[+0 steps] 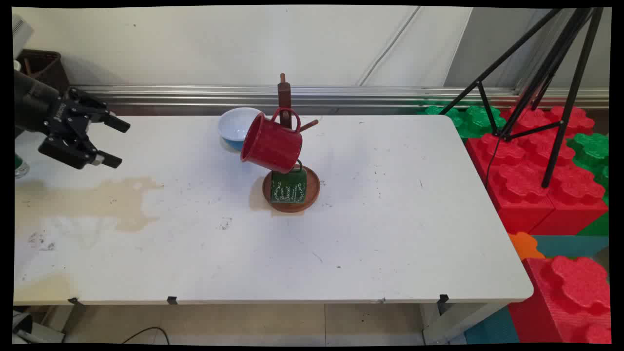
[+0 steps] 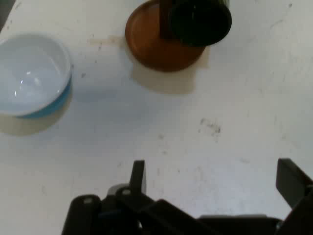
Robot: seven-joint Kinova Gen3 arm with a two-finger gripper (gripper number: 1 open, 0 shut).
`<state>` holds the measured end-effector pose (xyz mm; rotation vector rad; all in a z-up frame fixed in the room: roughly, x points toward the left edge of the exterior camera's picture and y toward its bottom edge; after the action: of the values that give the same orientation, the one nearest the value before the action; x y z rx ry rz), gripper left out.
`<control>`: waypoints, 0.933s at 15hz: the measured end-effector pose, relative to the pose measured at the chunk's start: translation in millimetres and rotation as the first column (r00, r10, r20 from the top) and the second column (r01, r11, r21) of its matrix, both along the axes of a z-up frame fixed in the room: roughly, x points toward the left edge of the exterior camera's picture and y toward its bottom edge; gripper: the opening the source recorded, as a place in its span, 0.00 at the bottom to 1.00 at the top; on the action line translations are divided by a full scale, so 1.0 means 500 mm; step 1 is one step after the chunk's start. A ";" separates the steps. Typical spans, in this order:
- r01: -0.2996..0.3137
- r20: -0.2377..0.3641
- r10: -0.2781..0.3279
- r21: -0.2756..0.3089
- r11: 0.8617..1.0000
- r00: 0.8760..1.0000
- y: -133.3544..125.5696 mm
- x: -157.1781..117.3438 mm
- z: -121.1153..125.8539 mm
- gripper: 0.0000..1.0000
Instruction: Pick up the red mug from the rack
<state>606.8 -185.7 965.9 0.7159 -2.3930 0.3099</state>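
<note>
Tool point(image 1: 114, 142) spread, empty, hovering at 9 o'clock of surface point(image 1: 390, 219), well apart from mug tree point(image 1: 284, 105) at centre; red mug point(image 1: 271, 144) hangs tilted on peg (enamel, probably light, rigid, slick; handle or rim best hold), green mug point(image 1: 288, 187) below on lower peg.

Hand view: fingers point(image 2: 138, 176) apart, bowl point(image 2: 34, 78) at 10 o'clock, base point(image 2: 146, 44) at 12.

Fixed high overview, close claw-mounted view; shared round wooden base point(image 1: 291, 204) point(image 2: 156, 46).

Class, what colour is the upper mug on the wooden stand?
Red mug, clearest in the main view.
</note>
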 end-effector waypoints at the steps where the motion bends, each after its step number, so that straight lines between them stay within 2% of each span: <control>1: -0.014 -0.009 0.014 0.004 1.000 1.000 0.005 -0.001 0.006 1.00; 8: -0.112 -0.110 0.114 0.028 0.993 0.987 0.031 -0.050 0.053 1.00; 14: -0.169 -0.185 0.174 0.042 0.985 0.967 0.031 -0.119 0.071 1.00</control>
<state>547.3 -170.2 1001.6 0.9250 -2.1654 0.2696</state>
